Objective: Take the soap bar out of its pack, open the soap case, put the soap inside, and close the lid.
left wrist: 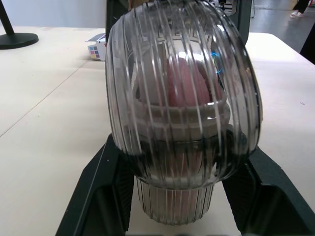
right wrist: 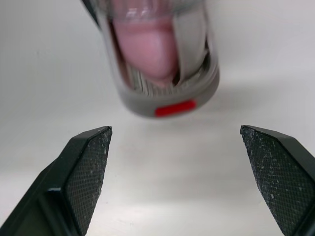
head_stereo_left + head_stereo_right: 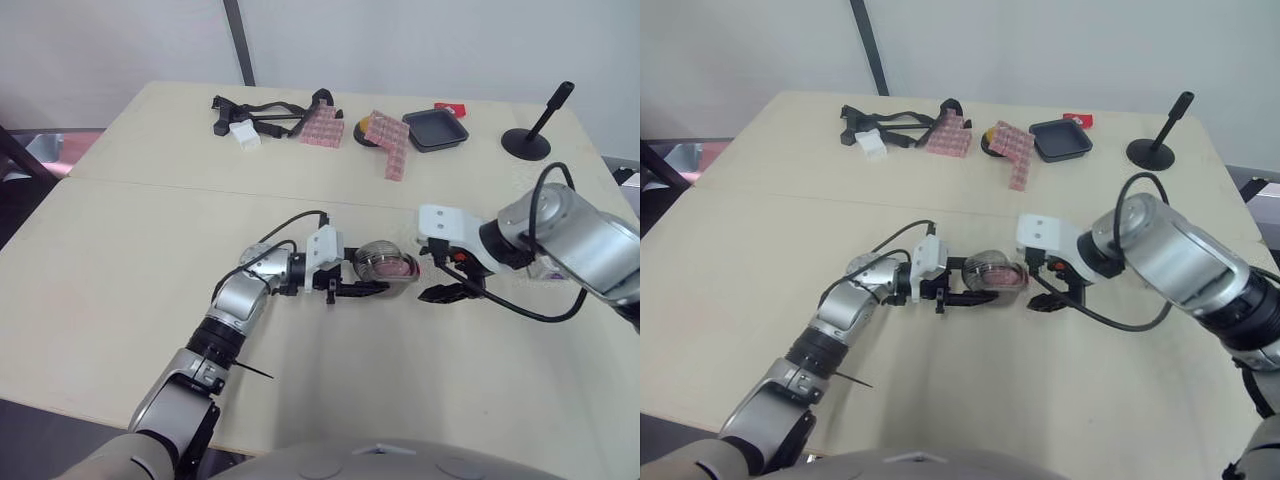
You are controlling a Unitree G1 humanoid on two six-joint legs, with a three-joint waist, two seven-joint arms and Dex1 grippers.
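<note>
The soap case (image 3: 388, 266) lay mid-bench, the pink soap (image 1: 183, 81) already inside and its ribbed clear lid (image 1: 147, 98) open. The left pincer (image 3: 365, 288) was closed on the case's lower part, while the right pincer (image 2: 172, 172) stood wide open just beside it, not touching. The case looked like light, hard plastic – stiff but probably slick, and likely to skid or twist under a push, so holding it low by the base seemed soundest. The lid was not latched. The bench (image 3: 120, 290) lay bare around it – edges and the black tray (image 3: 436, 129) were well apart.
</note>
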